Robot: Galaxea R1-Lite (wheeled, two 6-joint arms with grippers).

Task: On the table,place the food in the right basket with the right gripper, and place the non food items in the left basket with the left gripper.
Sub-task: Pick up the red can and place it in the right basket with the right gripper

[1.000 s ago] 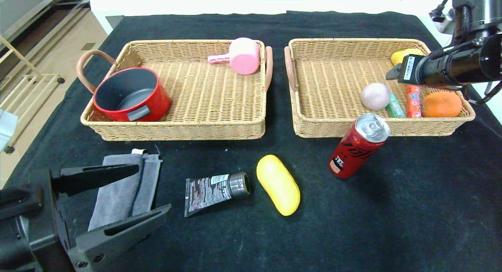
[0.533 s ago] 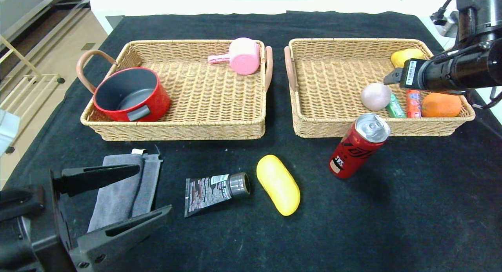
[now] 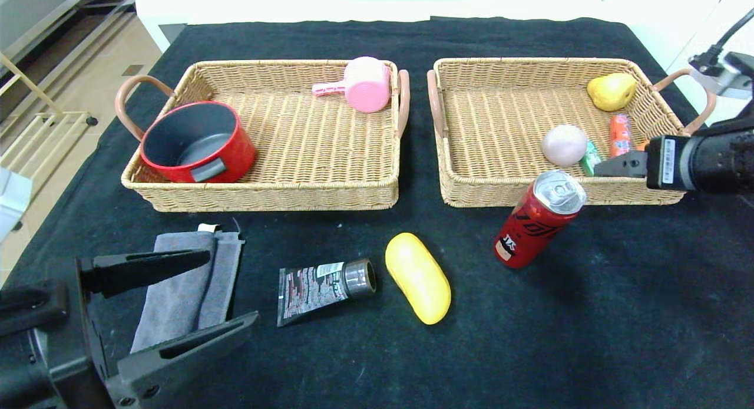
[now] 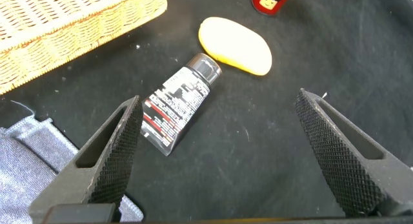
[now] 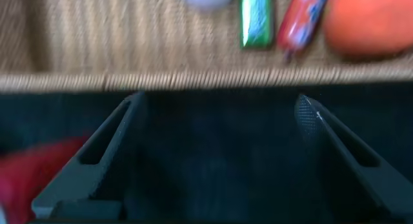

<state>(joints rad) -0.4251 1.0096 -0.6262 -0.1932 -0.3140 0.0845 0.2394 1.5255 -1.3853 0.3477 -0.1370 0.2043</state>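
A red soda can (image 3: 539, 220) stands tilted in front of the right basket (image 3: 500, 191). A yellow oblong case (image 3: 417, 277), a black tube (image 3: 324, 285) and a grey cloth (image 3: 185, 279) lie on the black table. My right gripper (image 3: 615, 164) is open and empty over the right basket's front rim, just right of the can; the can shows in the right wrist view (image 5: 39, 166). My left gripper (image 3: 233, 286) is open and empty, high at the front left. In its wrist view (image 4: 219, 101) the tube (image 4: 177, 108) lies between its fingers.
The left basket (image 3: 271, 194) holds a red pot (image 3: 194, 141) and a pink scoop (image 3: 365, 83). The right basket holds a pear (image 3: 611, 91), a pale ball (image 3: 564, 144), a green pack (image 3: 589, 158), a red sausage (image 3: 619, 135) and an orange (image 5: 371, 20).
My right gripper has moved from over the right basket's inside toward the front, to its front rim near the can. The left arm has not moved.
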